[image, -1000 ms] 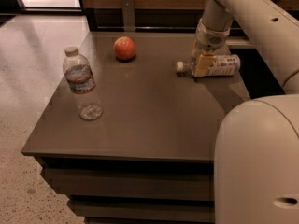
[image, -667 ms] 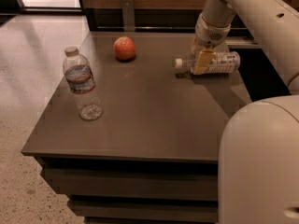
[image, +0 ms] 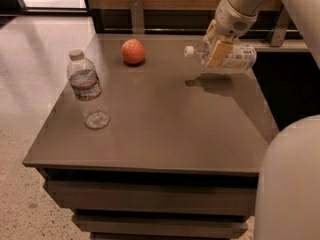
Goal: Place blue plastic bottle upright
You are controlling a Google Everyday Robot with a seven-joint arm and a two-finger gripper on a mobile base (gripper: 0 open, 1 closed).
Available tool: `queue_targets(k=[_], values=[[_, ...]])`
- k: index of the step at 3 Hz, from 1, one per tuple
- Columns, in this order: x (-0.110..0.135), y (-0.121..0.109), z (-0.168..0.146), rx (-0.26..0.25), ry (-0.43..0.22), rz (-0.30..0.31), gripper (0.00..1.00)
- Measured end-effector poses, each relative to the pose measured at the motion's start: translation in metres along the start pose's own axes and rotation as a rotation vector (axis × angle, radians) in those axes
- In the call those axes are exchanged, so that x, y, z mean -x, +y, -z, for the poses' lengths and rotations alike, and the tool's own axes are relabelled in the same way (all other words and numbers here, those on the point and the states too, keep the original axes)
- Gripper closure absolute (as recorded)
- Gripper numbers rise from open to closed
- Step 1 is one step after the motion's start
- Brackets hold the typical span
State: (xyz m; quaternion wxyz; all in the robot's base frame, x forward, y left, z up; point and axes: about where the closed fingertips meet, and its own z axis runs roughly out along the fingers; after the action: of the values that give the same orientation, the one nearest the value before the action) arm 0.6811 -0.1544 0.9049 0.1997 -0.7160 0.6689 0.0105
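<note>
Camera view: we see our hand (image: pixel 218 53) clamped on the blue plastic bottle (image: pixel 241 57), holding it sideways above the far right of the worktop (image: pixel 165 124).

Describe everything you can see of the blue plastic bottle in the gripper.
The blue plastic bottle is slim and clear, with a white cap and a pale blue-and-white label over most of its body. It lies nearly horizontal in the air, cap pointing to the picture's left, above the far right part of the table, where its shadow falls. The gripper is shut around its body; nothing else touches it.
</note>
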Motion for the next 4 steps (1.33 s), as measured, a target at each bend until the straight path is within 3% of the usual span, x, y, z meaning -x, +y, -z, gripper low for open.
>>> queue_targets(k=[1,3,4], values=[[0.016,0.002,0.017,-0.025,-0.155,-0.009,1.0],[0.042,0.008,0.036,-0.014,-0.521,-0.063,1.0],[0.05,0.006,0.037,-0.012,-0.555,-0.06,1.0]])
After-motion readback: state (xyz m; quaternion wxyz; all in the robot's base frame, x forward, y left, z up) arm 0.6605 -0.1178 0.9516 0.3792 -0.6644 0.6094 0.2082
